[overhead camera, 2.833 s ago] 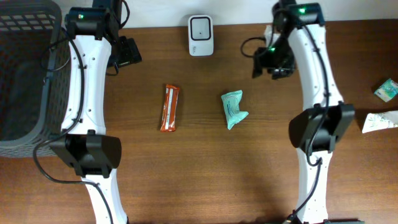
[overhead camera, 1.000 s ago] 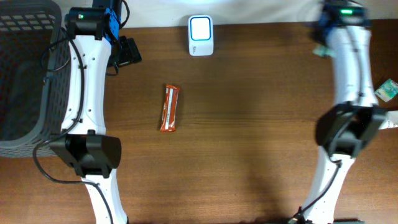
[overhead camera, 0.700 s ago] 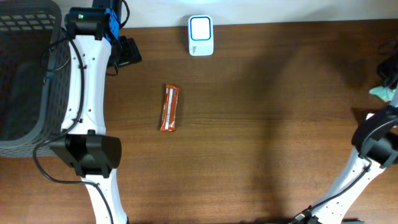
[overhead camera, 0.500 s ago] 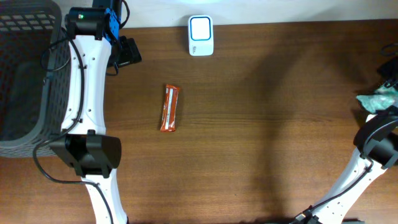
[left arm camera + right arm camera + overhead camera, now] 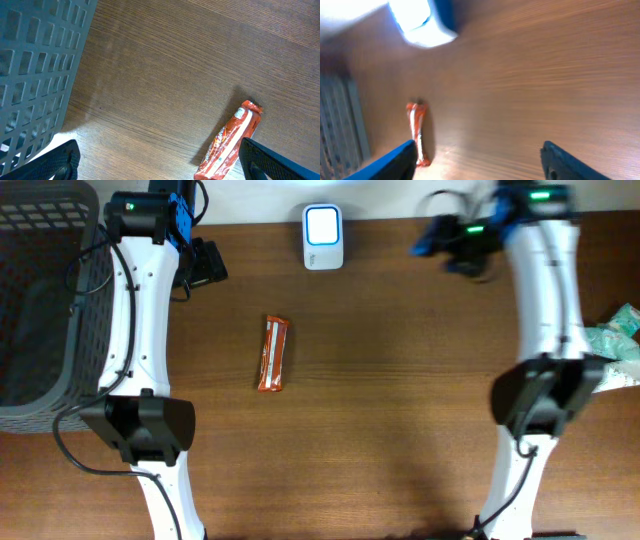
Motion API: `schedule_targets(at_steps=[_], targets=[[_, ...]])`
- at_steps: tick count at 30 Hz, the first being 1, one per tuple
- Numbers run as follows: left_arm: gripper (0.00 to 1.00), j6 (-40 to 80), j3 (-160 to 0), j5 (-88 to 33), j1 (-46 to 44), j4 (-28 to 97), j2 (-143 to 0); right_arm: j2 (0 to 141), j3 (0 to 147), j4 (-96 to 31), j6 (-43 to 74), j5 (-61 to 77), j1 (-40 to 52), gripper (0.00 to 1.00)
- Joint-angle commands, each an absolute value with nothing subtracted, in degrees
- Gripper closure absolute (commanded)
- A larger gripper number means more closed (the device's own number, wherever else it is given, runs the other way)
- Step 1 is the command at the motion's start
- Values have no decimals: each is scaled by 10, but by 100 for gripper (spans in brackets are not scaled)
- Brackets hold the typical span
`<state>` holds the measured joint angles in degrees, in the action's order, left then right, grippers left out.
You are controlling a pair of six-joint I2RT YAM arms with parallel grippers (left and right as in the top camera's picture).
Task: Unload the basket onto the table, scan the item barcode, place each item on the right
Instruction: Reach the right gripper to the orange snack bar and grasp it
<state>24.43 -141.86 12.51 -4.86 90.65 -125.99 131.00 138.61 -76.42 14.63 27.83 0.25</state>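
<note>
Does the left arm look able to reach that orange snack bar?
Probably yes: the orange snack bar lies alone on the table beside the left arm, whose fingers are open; nothing blocks it.

Free passage over brown wooden tabletop under right gripper; white box-shaped lit scanner ahead, leftward. Close beside left gripper, leftward, dark grey plastic lattice basket.

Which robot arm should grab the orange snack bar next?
Probably the right. Its open, empty right gripper is moving back toward the orange snack bar. The left gripper, also open, is nearer but stays parked.
</note>
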Motion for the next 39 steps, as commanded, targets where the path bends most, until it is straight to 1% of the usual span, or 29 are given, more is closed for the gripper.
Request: schedule_targets(at_steps=[1, 3, 5, 6, 8, 10, 11, 13, 18, 19, 20, 21, 22, 23, 25, 28, 29, 31, 33, 34, 35, 36, 37, 39], targets=[[1, 239, -1422, 131, -50, 907, -1254, 1333, 1334, -719, 148, 278, 112, 28], [1, 239, -1422, 131, -50, 908, -1254, 1345, 1267, -646, 212, 278, 178, 28], [1, 239, -1422, 131, -50, 907, -1254, 1352, 1220, -597, 257, 279, 211, 32], [1, 239, -1422, 131, -50, 907, -1254, 1354, 1177, -550, 291, 281, 238, 33], [1, 239, -1422, 131, -50, 907, -1254, 1354, 1141, -500, 295, 298, 269, 34], [1, 239, -1422, 131, -50, 907, -1254, 1354, 1123, -459, 299, 287, 307, 34], [1, 239, -1422, 131, -50, 907, -1254, 1354, 1123, -454, 331, 258, 320, 34], [1, 239, -1422, 131, -50, 907, -1254, 1354, 1123, -453, 397, 200, 337, 41], [1, 239, -1422, 131, -50, 907, -1254, 1354, 1104, -434, 402, 173, 352, 44], [1, 239, -1422, 131, -50, 907, -1254, 1354, 1095, -431, 402, 172, 352, 47], [1, 239, -1422, 131, -50, 907, -1254, 1354, 1088, -427, 401, 172, 352, 53], [1, 239, -1422, 131, -50, 907, -1254, 1354, 1086, -426, 401, 172, 352, 66], [1, 239, -1422, 131, -50, 907, -1254, 1354, 1086, -426, 401, 166, 352, 89], [1, 239, -1422, 131, -50, 907, -1254, 1354, 1087, -429, 399, 153, 352, 96], [1, 239, -1422, 131, -50, 907, -1254, 1352, 1097, -453, 393, 126, 344, 96], [1, 239, -1422, 131, -50, 907, -1254, 1335, 1144, -563, 385, 20, 316, 96], [1, 239, -1422, 131, -50, 907, -1254, 1325, 1165, -603, 357, -12, 303, 96], [1, 239, -1422, 131, -50, 907, -1254, 1317, 1190, -659, 356, -48, 290, 96], [1, 239, -1422, 131, -50, 907, -1254, 1316, 1212, -712, 344, -65, 280, 96], [1, 239, -1422, 131, -50, 907, -1254, 1316, 1212, -717, 336, -64, 280, 96], [1, 239, -1422, 131, -50, 907, -1254, 1316, 1212, -714, 300, -45, 282, 96], [1, 239, -1422, 131, -50, 907, -1254, 1316, 1212, -704, 260, -20, 286, 92], [1, 239, -1422, 131, -50, 908, -1254, 1316, 1212, -687, 194, 23, 294, 86], [1, 239, -1422, 131, -50, 907, -1254, 1316, 1211, -669, 130, 42, 314, 72]])
